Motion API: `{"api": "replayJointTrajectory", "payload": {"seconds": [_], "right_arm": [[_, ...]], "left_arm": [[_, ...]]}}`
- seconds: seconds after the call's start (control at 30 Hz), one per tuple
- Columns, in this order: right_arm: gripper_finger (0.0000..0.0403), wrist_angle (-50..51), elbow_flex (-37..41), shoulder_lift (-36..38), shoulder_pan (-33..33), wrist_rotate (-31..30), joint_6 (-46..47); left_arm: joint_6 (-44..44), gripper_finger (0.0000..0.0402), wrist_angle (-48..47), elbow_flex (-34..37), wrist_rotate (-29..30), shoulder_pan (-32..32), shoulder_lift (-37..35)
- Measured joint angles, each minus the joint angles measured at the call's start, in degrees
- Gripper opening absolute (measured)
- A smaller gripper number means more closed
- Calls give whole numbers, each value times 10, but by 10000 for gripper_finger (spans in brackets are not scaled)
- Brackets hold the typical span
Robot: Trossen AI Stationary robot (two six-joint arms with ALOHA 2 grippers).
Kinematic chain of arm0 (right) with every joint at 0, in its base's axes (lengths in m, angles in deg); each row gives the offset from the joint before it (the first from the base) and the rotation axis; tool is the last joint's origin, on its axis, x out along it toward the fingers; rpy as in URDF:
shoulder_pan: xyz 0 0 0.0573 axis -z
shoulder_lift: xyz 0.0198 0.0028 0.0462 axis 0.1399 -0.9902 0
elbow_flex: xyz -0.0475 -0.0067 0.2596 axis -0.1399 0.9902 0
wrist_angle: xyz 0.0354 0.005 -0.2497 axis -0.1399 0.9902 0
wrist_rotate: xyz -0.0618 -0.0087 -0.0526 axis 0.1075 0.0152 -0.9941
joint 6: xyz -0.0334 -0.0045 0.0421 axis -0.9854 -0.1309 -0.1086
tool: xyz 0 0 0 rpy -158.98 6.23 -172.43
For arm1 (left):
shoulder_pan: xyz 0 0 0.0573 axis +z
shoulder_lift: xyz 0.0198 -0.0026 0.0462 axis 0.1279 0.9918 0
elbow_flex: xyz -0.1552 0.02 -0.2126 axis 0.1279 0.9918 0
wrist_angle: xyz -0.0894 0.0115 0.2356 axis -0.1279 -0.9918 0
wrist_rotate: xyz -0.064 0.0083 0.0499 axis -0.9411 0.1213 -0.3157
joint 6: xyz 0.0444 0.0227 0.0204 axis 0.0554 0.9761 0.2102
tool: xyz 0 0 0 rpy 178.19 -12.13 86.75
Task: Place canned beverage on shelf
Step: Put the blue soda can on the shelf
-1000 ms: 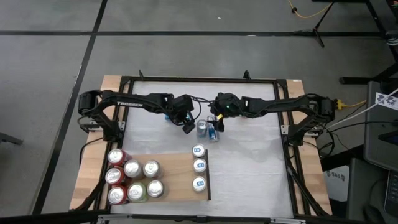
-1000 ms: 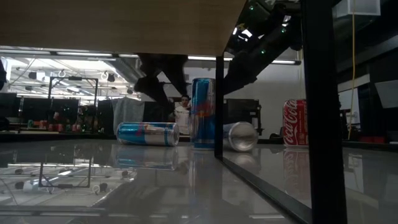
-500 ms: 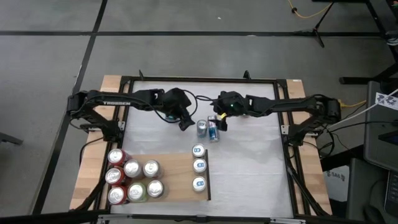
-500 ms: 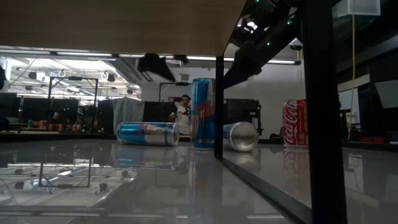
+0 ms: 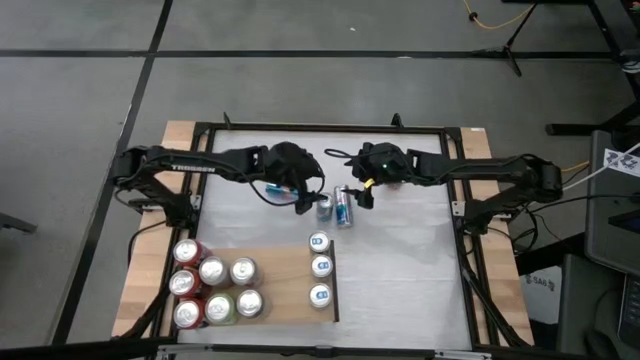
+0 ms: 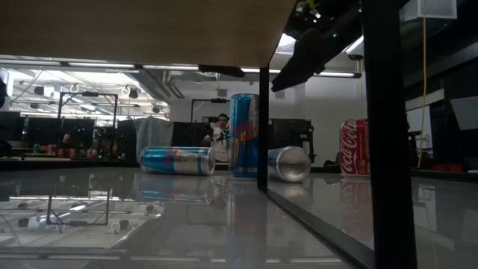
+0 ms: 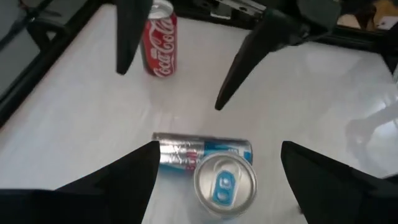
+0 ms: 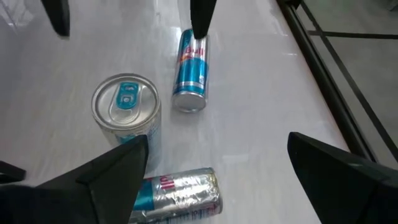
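light-brown wood grain marks the shelf (image 5: 275, 285), a flat panel at the near left of the white bench (image 5: 400, 260), with a dark strip along its right edge. three blue-topped cans (image 5: 320, 267) stand in a row by that strip, and a cluster of red, silver and green cans (image 5: 213, 287) stands at the shelf's left end.

the cans not yet shelved sit mid-bench, well apart from the shelf: an upright silver can (image 5: 324, 207) and, just beside it, a blue can lying down (image 5: 343, 208). the left gripper (image 5: 301, 201) hangs above them, just left of the upright can, its jaws spread wide and holding nothing. the right gripper (image 5: 363, 195) hangs just right of the lying can, its jaws likewise wide apart and empty.

the left wrist view shows the upright can (image 7: 224, 182) between its own fingers (image 7: 118, 182), a silver-and-blue can lying behind it, and a red cola can (image 7: 161, 45) standing farther off. the right wrist view shows two lying cans, one blue (image 8: 191, 70) and one silver (image 8: 177, 193). the low view shows a tall blue can (image 6: 243, 134) upright between two lying ones, and a person (image 6: 219, 137) in the room behind.
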Motion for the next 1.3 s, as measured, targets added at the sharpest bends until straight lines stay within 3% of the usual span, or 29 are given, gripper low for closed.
{"api": "replayJointTrajectory", "payload": {"seconds": [0.37,1.3], "right_arm": [[376,-1,0,2,0,2,0],[376,1,0,1,0,2,0]], "left_arm": [[59,327,27,1,-50,-5,42],[74,327,19,0,-40,-5,105]]}}
